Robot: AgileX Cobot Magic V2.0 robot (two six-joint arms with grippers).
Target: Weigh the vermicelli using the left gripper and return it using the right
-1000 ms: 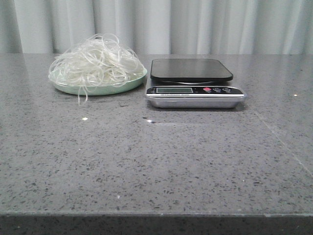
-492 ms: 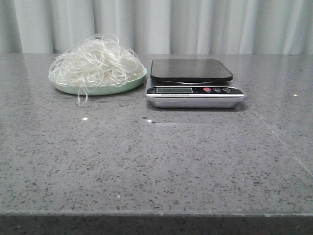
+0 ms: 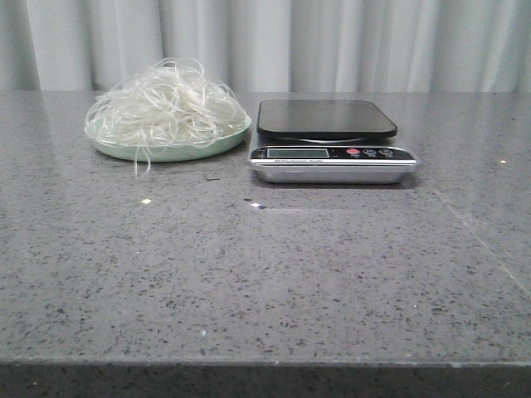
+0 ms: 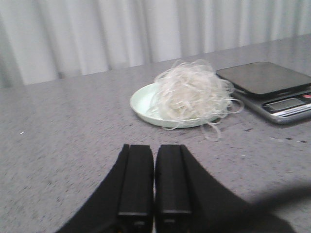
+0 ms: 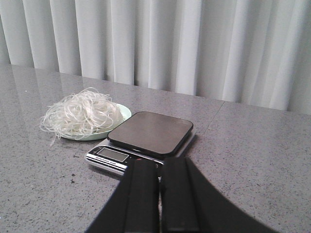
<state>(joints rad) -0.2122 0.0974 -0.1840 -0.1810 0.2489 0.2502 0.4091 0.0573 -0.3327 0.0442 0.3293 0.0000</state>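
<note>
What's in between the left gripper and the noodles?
Only bare grey table, as the left wrist view shows. The shut left gripper points toward the vermicelli heaped on its green plate.

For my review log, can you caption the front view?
Vermicelli heaped on a pale green plate beside an empty kitchen scale on a grey speckled table; neither tool in view.

The vermicelli [image 3: 166,108], plate [image 3: 170,151] and scale [image 3: 332,149] sit slightly further right in the front view.
</note>
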